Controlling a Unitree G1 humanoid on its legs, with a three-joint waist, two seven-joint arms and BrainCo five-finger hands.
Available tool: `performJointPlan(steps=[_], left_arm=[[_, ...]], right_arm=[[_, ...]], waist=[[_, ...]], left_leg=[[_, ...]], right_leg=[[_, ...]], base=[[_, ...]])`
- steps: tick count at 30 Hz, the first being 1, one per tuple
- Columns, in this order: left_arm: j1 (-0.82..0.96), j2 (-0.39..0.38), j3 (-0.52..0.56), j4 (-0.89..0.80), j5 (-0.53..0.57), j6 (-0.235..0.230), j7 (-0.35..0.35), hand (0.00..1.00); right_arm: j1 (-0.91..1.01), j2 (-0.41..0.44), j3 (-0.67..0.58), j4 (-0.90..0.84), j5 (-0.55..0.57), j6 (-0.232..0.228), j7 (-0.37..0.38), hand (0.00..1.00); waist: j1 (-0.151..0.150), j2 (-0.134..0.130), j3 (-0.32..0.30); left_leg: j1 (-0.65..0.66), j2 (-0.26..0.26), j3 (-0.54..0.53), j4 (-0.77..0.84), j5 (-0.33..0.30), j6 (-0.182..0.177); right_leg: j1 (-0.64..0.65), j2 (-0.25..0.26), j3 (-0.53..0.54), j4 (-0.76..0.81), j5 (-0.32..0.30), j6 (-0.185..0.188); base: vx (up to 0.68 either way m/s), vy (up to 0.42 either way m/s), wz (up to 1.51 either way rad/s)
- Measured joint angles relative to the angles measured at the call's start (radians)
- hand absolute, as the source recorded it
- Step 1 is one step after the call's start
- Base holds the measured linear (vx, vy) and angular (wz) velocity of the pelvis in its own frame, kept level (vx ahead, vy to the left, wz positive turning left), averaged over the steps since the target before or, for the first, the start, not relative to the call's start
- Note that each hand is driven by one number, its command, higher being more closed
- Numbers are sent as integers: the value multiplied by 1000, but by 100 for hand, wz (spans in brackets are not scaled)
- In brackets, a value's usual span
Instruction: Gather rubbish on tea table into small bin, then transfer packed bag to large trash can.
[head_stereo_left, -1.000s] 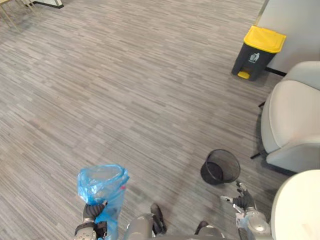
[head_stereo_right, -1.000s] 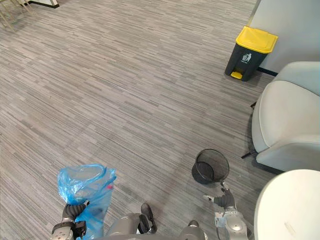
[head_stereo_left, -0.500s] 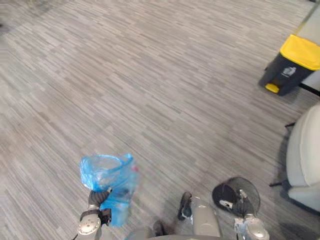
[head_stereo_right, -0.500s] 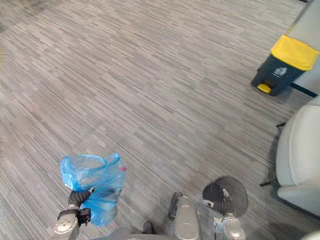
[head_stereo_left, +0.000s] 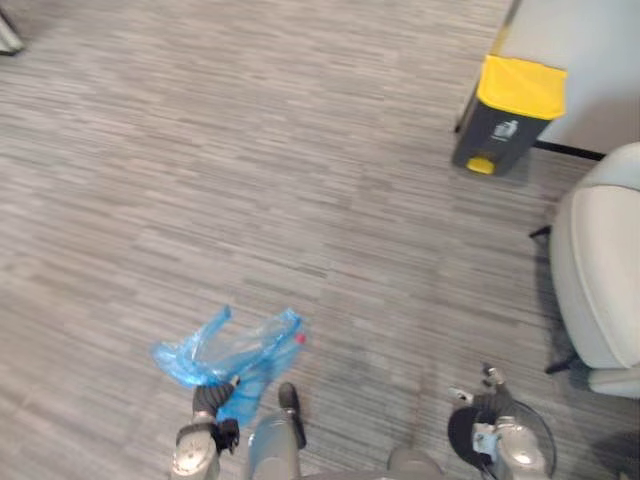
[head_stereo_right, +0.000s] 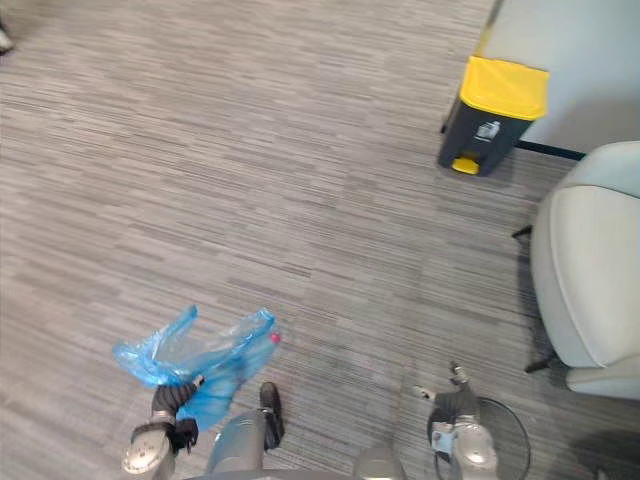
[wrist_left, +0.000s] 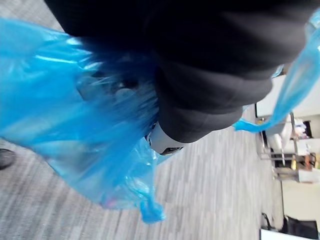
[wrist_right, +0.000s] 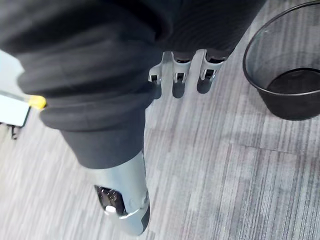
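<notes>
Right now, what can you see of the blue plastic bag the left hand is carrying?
The thin, see-through blue plastic bag is crumpled, its mouth splayed open in loose flaps. The left hand grips it by gathered plastic, holding it over the grey striped floor. A small red item shows at its edge.

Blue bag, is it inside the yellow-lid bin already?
No, the blue bag hangs from the left hand, well away from the yellow-lidded bin.
</notes>
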Motion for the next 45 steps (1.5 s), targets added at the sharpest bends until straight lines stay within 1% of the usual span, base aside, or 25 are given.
performJointPlan(steps=[4, 5, 8, 9, 10, 11, 14, 16, 17, 19, 22, 23, 24, 25, 27, 29, 30, 31, 35, 38, 39, 40, 41, 42, 45], left_arm=[[-2, 36, -26, -20, 0, 0, 3, 100], [-10, 38, -29, -20, 0, 0, 3, 100], [-54, 52, -34, -1, 1, 0, 1, 100], [-67, 50, -37, 23, 8, 0, 1, 100], [-96, 32, -40, 53, 13, 5, 1, 100], [-107, 33, -41, 53, 19, 4, 0, 100], [-129, 20, -57, 66, 27, 1, 0, 100], [-130, 17, -71, 83, 27, -9, -2, 100], [-129, 16, -76, 101, 27, -10, -3, 100], [-126, 15, -77, 102, 27, -10, -3, 100], [-112, 16, -76, 100, 27, -10, -3, 100], [-92, 10, -75, 99, 27, -10, -2, 100], [-87, 8, -75, 98, 27, -10, -2, 100], [-69, 2, -72, 99, 27, -8, 1, 100], [-76, 7, -59, 84, 27, -8, 2, 100], [-87, -15, -53, 86, 27, -7, 3, 100], [-81, -18, -62, 92, 27, 0, 3, 100], [-77, -10, -75, 92, 27, 10, 3, 100], [-67, 14, -75, 85, 27, 10, 23, 100], [-88, 19, -65, 91, 27, 10, 25, 100], [-91, 25, -57, 91, 27, 9, 26, 100], [-90, 33, -54, 91, 27, 9, 27, 100], [-96, 13, -53, 108, 27, 11, 31, 100], [-104, 12, -60, 104, 28, 7, 26, 100], [-130, 3, -77, 106, 27, 8, 26, 100]], right_arm=[[1, -1, 33, -3, -16, 1, 3, 0], [-3, -2, 33, -4, -16, 1, 3, 0], [-5, -18, 32, -11, -24, 1, 1, 0], [9, -31, 33, -12, -43, 3, 1, 0], [-20, -54, 33, -9, -53, 15, -2, 0], [-22, -55, 30, -21, -53, 14, -4, 0], [-22, -64, 29, -33, -54, 20, 0, 0], [-38, -60, 36, -34, -53, 19, -1, 0], [-43, -53, 35, -34, -51, 18, -10, 0], [-45, -52, 35, -34, -48, 18, -14, 0], [-66, -53, 35, -33, -47, 17, -17, 0], [-68, -53, 29, -29, -47, 16, -21, 0], [-66, -55, 29, -29, -47, 16, -23, 0], [-67, -59, 29, -17, -48, 19, -36, 0], [-64, -41, 45, -3, -49, 21, -39, 0], [-74, -42, 51, 1, -53, 22, -38, 0], [-87, -36, 65, 1, -56, 22, -37, 0], [-85, -26, 73, 1, -63, 22, -36, 0], [-81, -23, 109, 0, -93, 22, -34, 0], [-92, -43, 108, 0, -93, 23, -34, 0], [-78, -52, 107, 0, -93, 26, -35, 0], [-53, -60, 103, -1, -94, 33, -35, 0], [-48, -80, 98, 8, -94, 38, -35, 0], [-60, -84, 83, -1, -94, 42, -35, 0], [-54, -89, 64, -6, -93, 41, -36, 0]], waist=[[-21, 35, 10], [-27, 41, 11], [-42, 46, 13], [-55, 43, 14], [-45, 94, 17], [-52, 90, 19], [-51, 90, 22], [-42, 89, 41], [-25, 69, 52], [-8, 65, 56], [27, 53, 65], [39, 63, 58], [43, 72, 53], [61, 96, 39], [56, 32, 18], [60, 16, 21], [53, 10, 26], [31, 10, 27], [27, 36, 34], [3, 65, 50], [-2, 64, 50], [-9, 61, 48], [-6, 97, 52], [2, 99, 49], [-4, 72, 66]], left_leg=[[213, 15, 96, -138, -21, -19], [234, 19, 103, -155, -15, -30], [332, 24, 118, -233, 1, -92], [375, 29, 118, -227, -5, -131], [387, 67, 121, -204, 34, -168], [383, 59, 108, -186, 72, -194], [315, 101, 23, 115, 310, -132], [161, 193, -38, 534, 220, -79], [66, 186, -75, 648, 129, -42], [-10, 171, -76, 637, 87, -36], [-179, 74, -91, 326, 61, -5], [-186, 11, -134, 29, 106, -58], [-183, 6, -145, -35, 126, -74], [-172, -1, -179, -126, 254, 14], [-182, -53, -160, -61, 164, 41], [-170, -56, -125, 33, 56, 57], [-116, -74, -109, 45, 8, 61], [-47, -86, -99, 40, -21, 72], [142, -92, -91, -100, -36, 71], [221, -68, -118, -164, -35, 69], [260, -61, -126, -171, -36, 44], [301, -56, -152, -167, -53, -21], [306, -31, -170, -156, -63, -37], [285, -16, -184, -100, -30, -74], [153, 28, -235, 282, 122, -88]], right_leg=[[-203, -38, -350, 70, -89, -210], [-229, -35, -392, 24, -91, -215], [-310, 19, -517, -353, 78, -280], [-283, 59, -514, -458, 303, -426], [-290, 82, -516, -394, 261, -438], [-299, 62, -508, -349, 209, -425], [-226, 46, -474, -273, 62, -404], [-77, 98, -452, -378, 44, -402], [14, 117, -425, -443, 38, -399], [78, 130, -403, -496, 28, -394], [184, 133, -317, -583, 7, -354], [218, 132, -277, -612, -2, -307], [225, 140, -270, -616, -7, -295], [244, 155, -220, -614, -30, -258], [242, 87, -198, -586, -52, -219], [176, 44, -145, -367, -82, -157], [79, 3, -123, -109, -41, -35], [20, -24, -127, 87, -26, -12], [-128, -31, -269, 89, -82, -146], [-214, 28, -318, -246, -35, -208], [-221, 58, -304, -419, 71, -210], [-196, 80, -266, -502, 286, -233], [-191, 96, -280, -466, 262, -247], [-213, 87, -267, -375, 199, -264], [-106, 55, -305, -341, 92, -272]], base=[[446, 55, -63], [510, -1, -40], [654, -90, -14], [748, -120, -33], [618, -92, -33], [583, -130, -40], [540, -201, -26], [484, -106, -56], [483, -42, -64], [416, 46, -58], [448, 166, -81], [469, 216, -91], [493, 259, -107], [330, 182, -67], [674, 299, -35], [519, 241, -32], [512, 202, -15], [531, 164, 2], [548, 48, -7], [515, -97, 32], [683, -253, 61], [582, -222, 51], [676, -228, 34], [395, -131, 21], [501, -228, 40]])
